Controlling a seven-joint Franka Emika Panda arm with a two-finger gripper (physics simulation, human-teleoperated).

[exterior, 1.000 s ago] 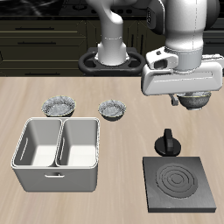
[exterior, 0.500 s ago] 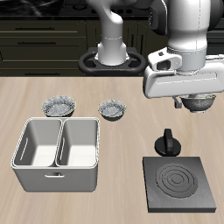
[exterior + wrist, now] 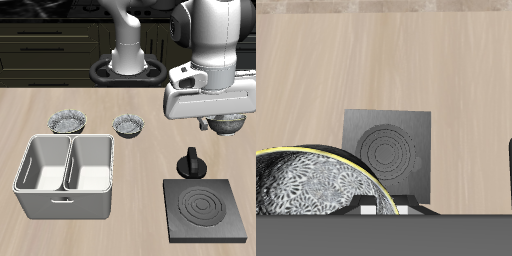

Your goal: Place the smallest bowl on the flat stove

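Currently the smallest bowl [image 3: 226, 124] hangs clamped in the hand [image 3: 222, 121], clear of the table [image 3: 120, 160], at right of centre in the exterior frame, only its top hidden under the wrist housing. Wrist view: bowl rim [image 3: 316, 190] close up, fingers gripping its edge. The flat stove [image 3: 206, 211] lies below and nearer the table's front edge, toward lower right of the frame, knob [image 3: 192, 163] on its back side. Judgement: next move is forward and down onto the ring burner.
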